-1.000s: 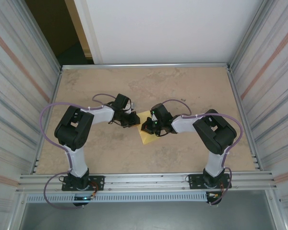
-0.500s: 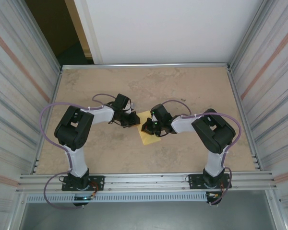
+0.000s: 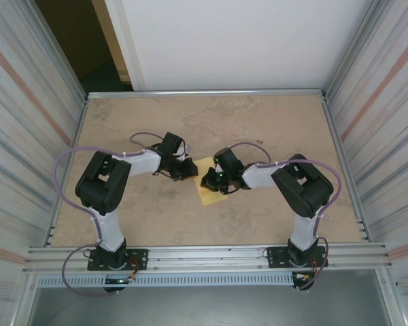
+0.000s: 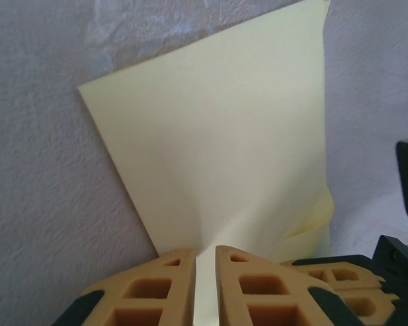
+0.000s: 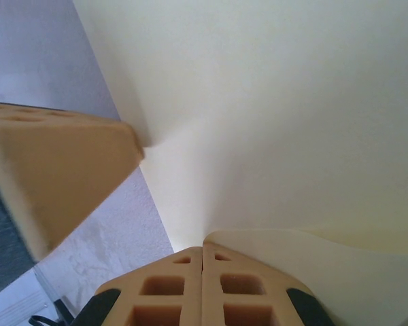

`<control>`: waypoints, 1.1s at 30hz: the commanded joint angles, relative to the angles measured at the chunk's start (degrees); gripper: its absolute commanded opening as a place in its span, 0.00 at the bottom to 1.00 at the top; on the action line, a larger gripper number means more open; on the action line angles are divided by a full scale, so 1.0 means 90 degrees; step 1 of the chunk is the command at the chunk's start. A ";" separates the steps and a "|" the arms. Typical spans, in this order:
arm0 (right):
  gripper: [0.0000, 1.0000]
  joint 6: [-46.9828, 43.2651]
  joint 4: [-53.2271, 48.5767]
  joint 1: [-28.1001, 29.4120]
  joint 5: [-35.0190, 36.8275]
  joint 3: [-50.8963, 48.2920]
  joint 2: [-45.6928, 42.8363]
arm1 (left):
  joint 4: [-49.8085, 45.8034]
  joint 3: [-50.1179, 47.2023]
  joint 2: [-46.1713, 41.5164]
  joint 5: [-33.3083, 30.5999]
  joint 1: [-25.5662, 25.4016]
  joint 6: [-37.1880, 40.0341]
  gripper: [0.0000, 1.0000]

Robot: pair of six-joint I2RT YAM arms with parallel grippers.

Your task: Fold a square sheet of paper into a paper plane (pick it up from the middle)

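Sheet: the square sheet of paper (image 3: 208,195) is pale yellow and sits at the middle of the table (image 3: 272,122), between the two grippers, which cover its middle from above.
Sheet, left wrist view: the sheet (image 4: 217,136) rises from the fingers as a broad plain face with one free corner at the upper left. A second layer curls out at its lower right edge.
Sheet, right wrist view: the paper (image 5: 292,102) bows upward, with a soft crease running down to the fingers and a curled flap beside them.
Left gripper: the left gripper (image 3: 188,168) is slightly open at the sheet. Its tan fingers (image 4: 156,292) stand almost together, with a thin strip of paper in the slit between them.
Right gripper: the right gripper (image 3: 209,180) has its pads (image 5: 163,299) pressed flat together, and the sheet's edge runs into the seam at their tips, so it pinches the paper.
Grippers together: they are just beside each other. A left finger (image 5: 61,183) pokes into the paper's crease, close to the right fingertips.
Surroundings: corrugated metal walls (image 3: 27,102) line both sides of the mottled beige table.
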 commanded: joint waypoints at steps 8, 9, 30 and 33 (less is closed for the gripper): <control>0.21 0.0173 -0.0232 0.0021 0.0082 0.0054 0.0241 | -0.0245 -0.0121 -0.1150 -0.0322 0.0439 -0.0144 0.20; 0.23 0.0173 -0.0235 0.0014 0.0079 0.0054 0.0234 | -0.0249 -0.0168 -0.1202 -0.0334 0.0447 -0.0159 0.20; 0.18 0.0124 -0.0175 -0.0051 -0.0022 -0.0052 0.0254 | 0.0577 -0.1111 -0.1422 0.0183 -0.0152 -0.0841 0.12; 0.16 0.0125 -0.0168 -0.0052 -0.0026 -0.0079 0.0269 | 0.0648 -0.1128 -0.1339 0.0196 -0.0262 -0.0886 0.11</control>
